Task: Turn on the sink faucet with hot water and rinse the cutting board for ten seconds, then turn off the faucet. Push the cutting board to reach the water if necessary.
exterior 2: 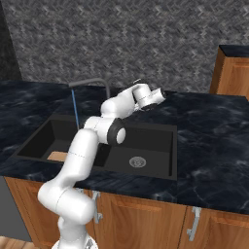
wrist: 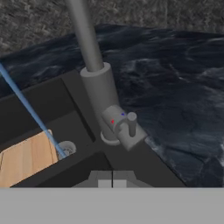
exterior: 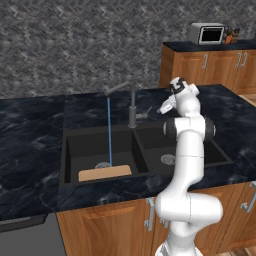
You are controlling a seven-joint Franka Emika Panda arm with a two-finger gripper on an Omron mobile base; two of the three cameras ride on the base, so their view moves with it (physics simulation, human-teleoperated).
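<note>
Cutting board (exterior: 105, 173) flat in left basin of sink (exterior: 70, 150); water (exterior: 109, 130) apparently landing just beside it. Jaws closed, empty, near faucet (exterior: 132, 107).

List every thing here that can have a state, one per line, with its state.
sink faucet: on, spout swung over the left basin
water: running, landing beside the drain, just missing the board
cutting board: flat in the left basin, at its front wall
sink: right basin bare
pincer: shut, holding nothing, near the faucet lever
</note>
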